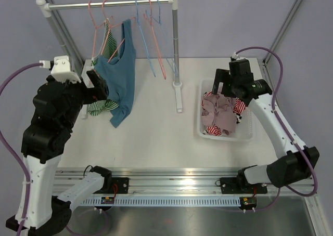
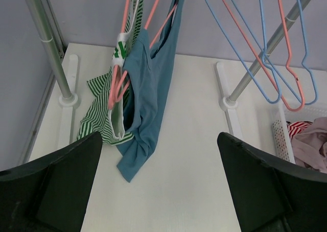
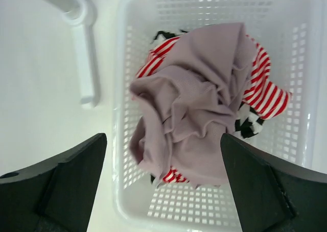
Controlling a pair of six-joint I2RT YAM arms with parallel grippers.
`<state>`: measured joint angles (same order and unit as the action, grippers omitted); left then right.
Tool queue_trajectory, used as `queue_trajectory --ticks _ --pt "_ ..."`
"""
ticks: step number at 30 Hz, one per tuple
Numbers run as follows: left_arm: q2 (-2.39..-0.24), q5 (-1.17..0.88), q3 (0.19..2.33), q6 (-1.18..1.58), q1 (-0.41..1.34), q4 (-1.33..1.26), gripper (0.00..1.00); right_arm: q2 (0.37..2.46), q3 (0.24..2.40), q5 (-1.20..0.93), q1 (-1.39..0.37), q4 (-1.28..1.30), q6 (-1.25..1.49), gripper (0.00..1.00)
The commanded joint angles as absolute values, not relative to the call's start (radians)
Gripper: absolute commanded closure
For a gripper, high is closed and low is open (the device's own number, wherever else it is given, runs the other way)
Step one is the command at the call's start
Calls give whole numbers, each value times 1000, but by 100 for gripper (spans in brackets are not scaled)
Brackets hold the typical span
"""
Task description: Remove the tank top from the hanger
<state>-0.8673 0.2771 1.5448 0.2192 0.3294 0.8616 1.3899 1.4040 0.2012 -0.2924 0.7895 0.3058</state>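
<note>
1. Teal tank top [image 1: 121, 75] [image 2: 152, 86]: it hangs from a pink hanger [image 1: 110, 44] [image 2: 120, 81] on the left part of the rack rail [image 1: 109, 4]. The top is not yet off the hanger. Its lower end drapes down to the table [image 1: 156, 142].
2. Green-striped top [image 1: 101, 107] [image 2: 97, 122]: it hangs just beside the teal one, on its left in the top view, and the two garments touch.
3. My left gripper [image 1: 97, 85] [image 2: 158, 140]: it is level with the two garments and just in front of them. Its fingers are spread wide and hold nothing.
4. Empty blue and pink hangers [image 1: 152, 38] [image 2: 278, 58]: they hang further right on the same rail.
5. My right gripper [image 1: 221, 86] [image 3: 163, 145]: it is well apart from the rack, above the white basket [image 1: 200, 126] [image 3: 120, 89]. Its fingers are spread wide with nothing between them.
6. Basket contents: a mauve garment [image 1: 221, 114] [image 3: 191, 99] lies crumpled on top of a red-striped one [image 3: 265, 91].
</note>
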Motion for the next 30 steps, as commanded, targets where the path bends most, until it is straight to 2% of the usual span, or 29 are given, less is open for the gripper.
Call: queue_trajectory --ticks 1,7,10,16,22,30 --pt "-990 311 1659 155 333 859 1 1254 1422 6 -288 807 247 1" --pt "-1221 292 1959 91 330 908 1 1025 1298 -357 -287 657 279 1" --pt "-1334 244 2079 49 301 916 1 962 1258 -440 -288 626 305 2" --pt "-1499 144 2193 6 233 890 21 896 1243 -503 -287 667 305 3" --pt "-1649 134 2281 -77 181 873 28 850 1236 -574 -288 666 319 4" --pt "-1761 161 2313 -126 138 830 30 841 1235 -623 -287 657 337 5"
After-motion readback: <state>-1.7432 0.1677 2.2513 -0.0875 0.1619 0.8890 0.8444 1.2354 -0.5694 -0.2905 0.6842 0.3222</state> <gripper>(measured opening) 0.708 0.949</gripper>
